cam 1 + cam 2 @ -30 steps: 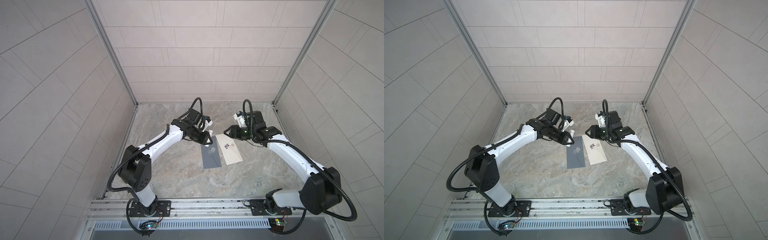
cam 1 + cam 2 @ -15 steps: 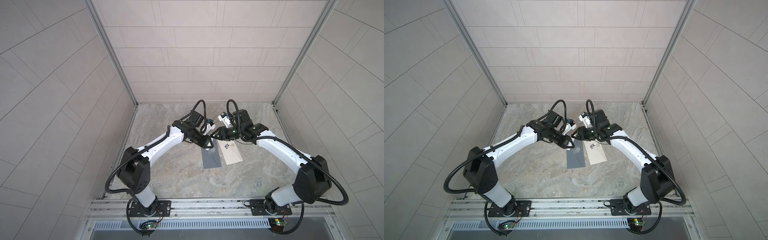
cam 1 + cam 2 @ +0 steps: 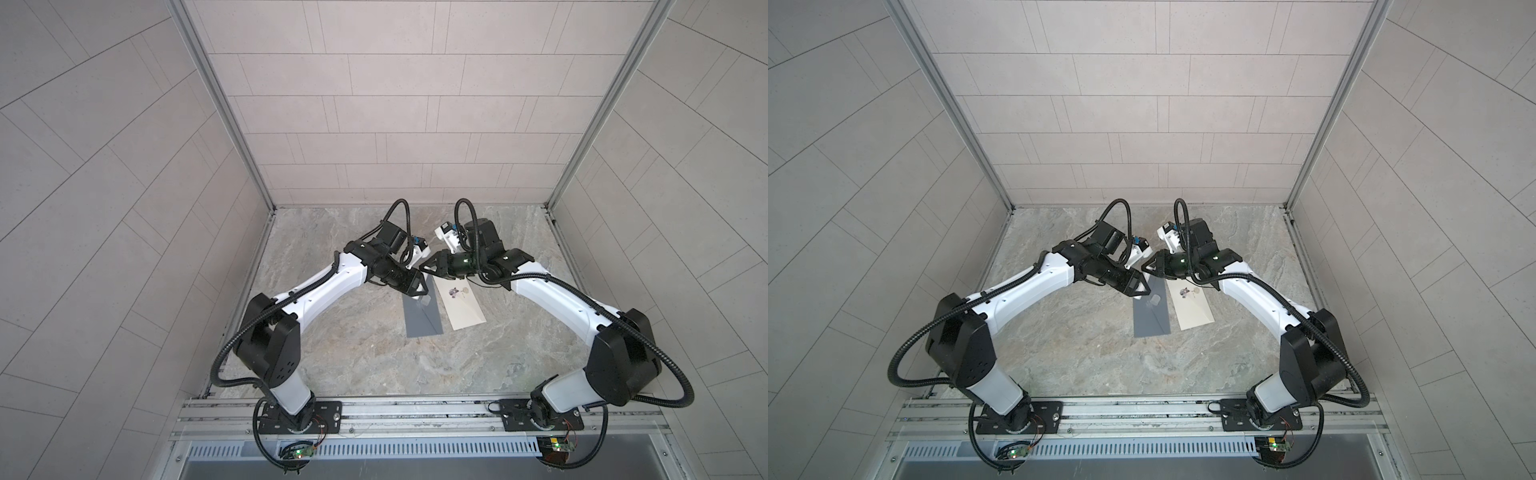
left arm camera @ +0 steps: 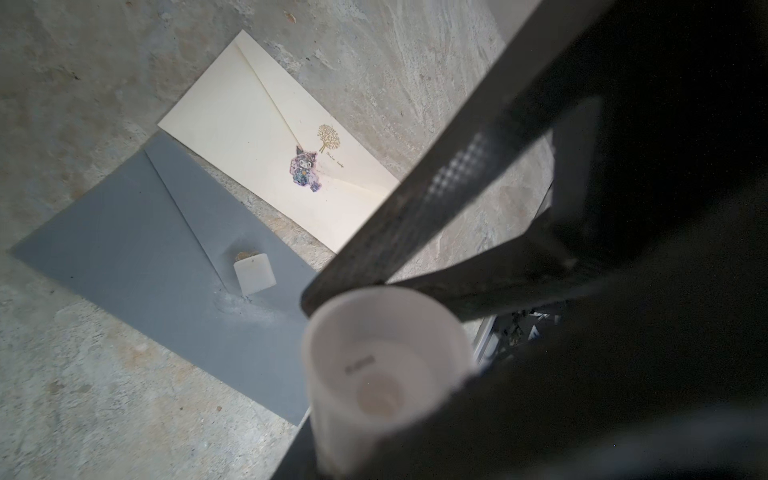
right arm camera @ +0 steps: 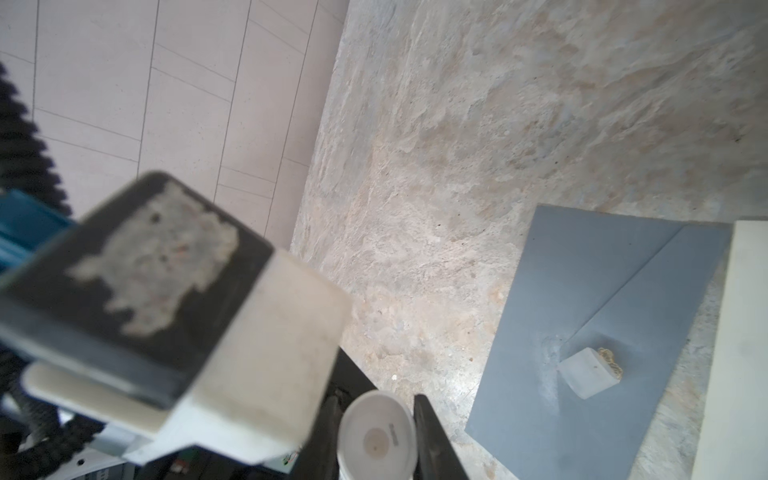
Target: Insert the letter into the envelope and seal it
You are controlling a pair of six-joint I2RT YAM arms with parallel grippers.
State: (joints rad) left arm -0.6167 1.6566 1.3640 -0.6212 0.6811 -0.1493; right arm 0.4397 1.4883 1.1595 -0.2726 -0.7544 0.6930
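Left gripper (image 3: 417,289) and right gripper (image 3: 424,266) meet tip to tip in both top views, low over the far end of a grey envelope (image 3: 422,320). The envelope lies flat on the marbled table (image 3: 353,249), flap down, with a cream envelope (image 3: 461,307) just beside it. From up here neither grip can be read.

Left wrist view: a white tube (image 4: 384,374), seen end-on and blurred, sits at the tip of one of the dark fingers (image 4: 415,208). The left jaws pinch it. Below lie both envelopes, corners all but touching. The grey flap tip carries a small white square (image 4: 254,276); the cream flap bears a cartoon sticker (image 4: 305,168).

Right wrist view: the same tube sits squeezed between the right gripper's two dark fingers (image 5: 432,440), so that hand grips it. A blurred black-and-white block (image 5: 166,291), probably part of the left arm, fills the near side.

No loose letter shows; it is probably already inside. The step looks like sealing, with the tube, perhaps glue, held by both hands. Next, the grippers draw apart with the tube still in the left jaws.
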